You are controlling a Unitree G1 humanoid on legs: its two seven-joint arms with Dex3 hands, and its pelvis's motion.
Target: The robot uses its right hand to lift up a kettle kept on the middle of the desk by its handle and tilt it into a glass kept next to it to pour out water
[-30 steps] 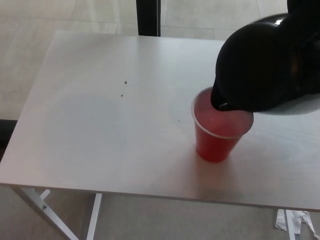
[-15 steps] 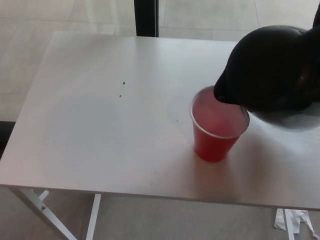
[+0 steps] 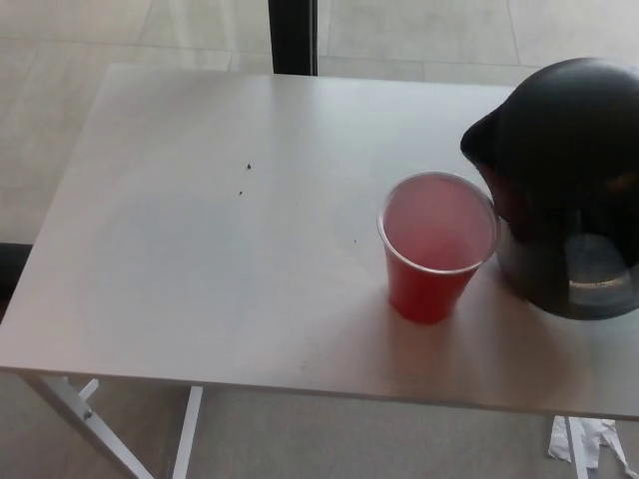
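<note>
I see the black kettle (image 3: 564, 190) upright in the air above the white table (image 3: 220, 230) at its right edge, spout just beside the red cup (image 3: 435, 249). Neither hand shows, so I cannot tell their state.

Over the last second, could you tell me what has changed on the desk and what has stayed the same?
The black kettle has swung back from its tilt over the red cup: its spout has left the cup's rim, and it now appears to be upright in the air above the white desk, to the cup's right. The cup has kept its place. Neither hand shows in the head view.
</note>
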